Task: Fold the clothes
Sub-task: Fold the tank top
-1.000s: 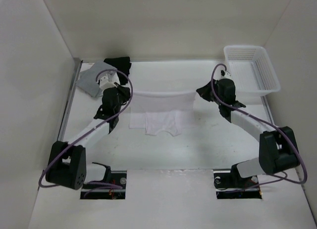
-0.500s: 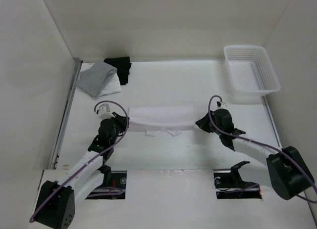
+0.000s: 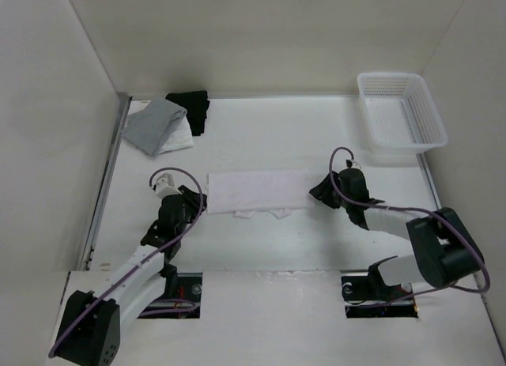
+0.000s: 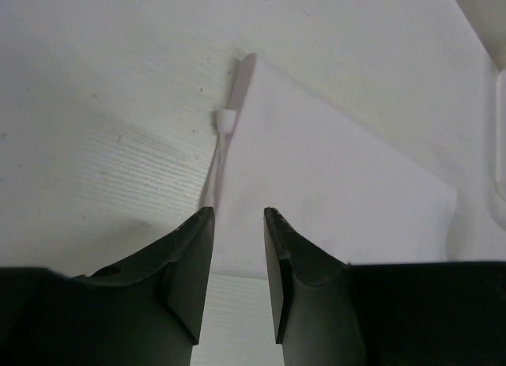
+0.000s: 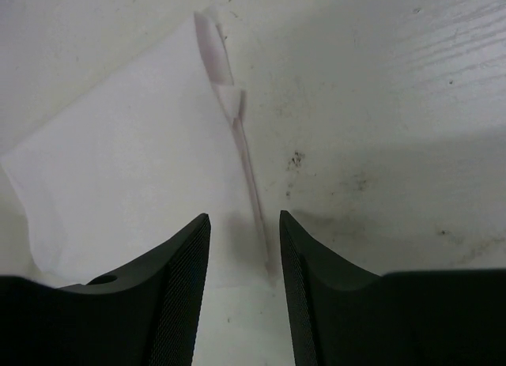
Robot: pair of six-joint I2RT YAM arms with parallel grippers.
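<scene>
White top [image 3: 257, 190]: folded flat into a wide band, ctr of frame on bench [image 3: 261, 247], strap ends showing at lower edge. L jaws at band's left end, R jaws at right end; both parted, nothing clamped, fabric edge flat beneath. Grey garment [image 3: 154, 126] & black garment [image 3: 192, 109] upper left; basket [image 3: 364, 105] upper right.

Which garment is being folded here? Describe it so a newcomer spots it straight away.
Start at the white table and go to its middle. The white top lies there as a flat folded strip; unlike it, the grey garment and black garment sit heaped in the far-left corner.
</scene>
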